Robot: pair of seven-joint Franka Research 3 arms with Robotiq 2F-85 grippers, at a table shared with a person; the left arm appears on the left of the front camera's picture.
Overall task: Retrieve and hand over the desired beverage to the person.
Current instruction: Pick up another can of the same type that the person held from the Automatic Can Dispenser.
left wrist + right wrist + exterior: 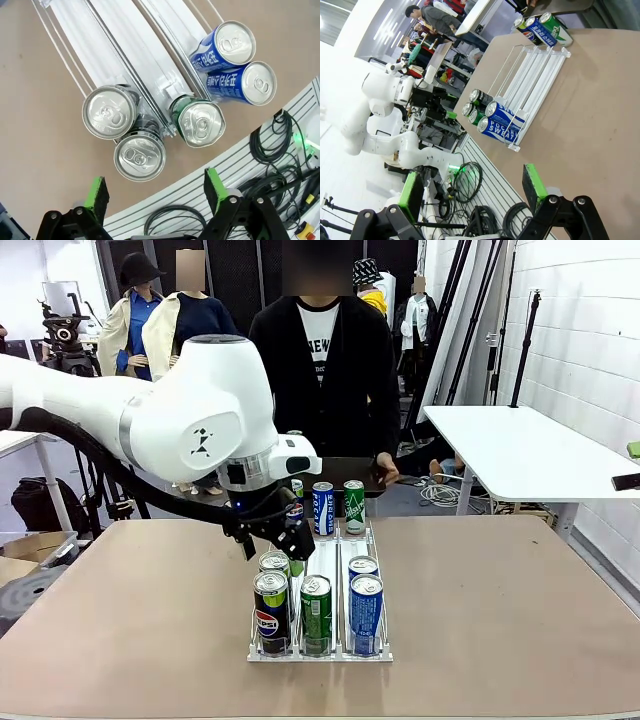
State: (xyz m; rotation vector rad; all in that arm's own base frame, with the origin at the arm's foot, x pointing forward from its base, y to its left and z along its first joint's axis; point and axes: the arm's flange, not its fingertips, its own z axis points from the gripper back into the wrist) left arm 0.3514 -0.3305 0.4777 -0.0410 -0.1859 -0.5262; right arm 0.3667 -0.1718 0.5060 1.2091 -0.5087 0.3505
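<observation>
Front view: the black, green-padded left gripper (272, 538) hangs spread and empty over the near end of the clear 3-lane plastic rack (335, 552) of aluminium drink cans (316, 610) on the tan table (500, 600). The person in a black jacket (320, 360) stands at the far side. The right gripper (472, 187) gapes, holding nothing, well apart from the rack.

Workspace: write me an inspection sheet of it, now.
Surface: tan table, level.
Job's things: clear three-lane rack; five cans at its near end, three cans at its far end; person standing at the far side.
Clutter: nothing seen.
Grippers: left pincer open, above the near cans; right pincer open, holding nothing, apart from the rack.
Cables: coiled cables past the table's edge.
Surroundings: white side table.
</observation>
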